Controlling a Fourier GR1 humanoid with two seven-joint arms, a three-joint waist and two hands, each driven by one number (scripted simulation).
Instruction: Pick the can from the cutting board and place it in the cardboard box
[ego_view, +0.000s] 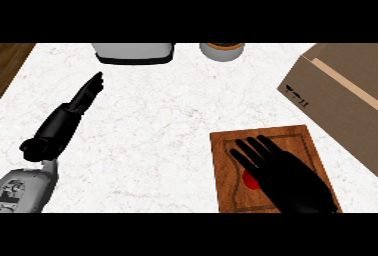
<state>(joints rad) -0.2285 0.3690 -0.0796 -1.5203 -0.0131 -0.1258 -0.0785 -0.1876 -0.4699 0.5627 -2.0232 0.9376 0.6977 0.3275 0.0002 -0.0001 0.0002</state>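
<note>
A wooden cutting board (233, 195) lies at the lower right of the white counter. My right hand (284, 172) hovers over it with its fingers straight and spread, pointing up and left. A small patch of red, the can (251, 181), shows just under the hand's left side; the rest of it is hidden, and I cannot tell whether the hand touches it. The cardboard box (336, 95) stands at the right edge, beyond the board. My left hand (83, 97) rests open at the left, fingers straight and pointing up.
A grey appliance (133, 51) stands at the counter's far edge, with a round jar-like container (221, 50) to its right. The counter's left edge meets a wooden floor (11, 60) at the upper left.
</note>
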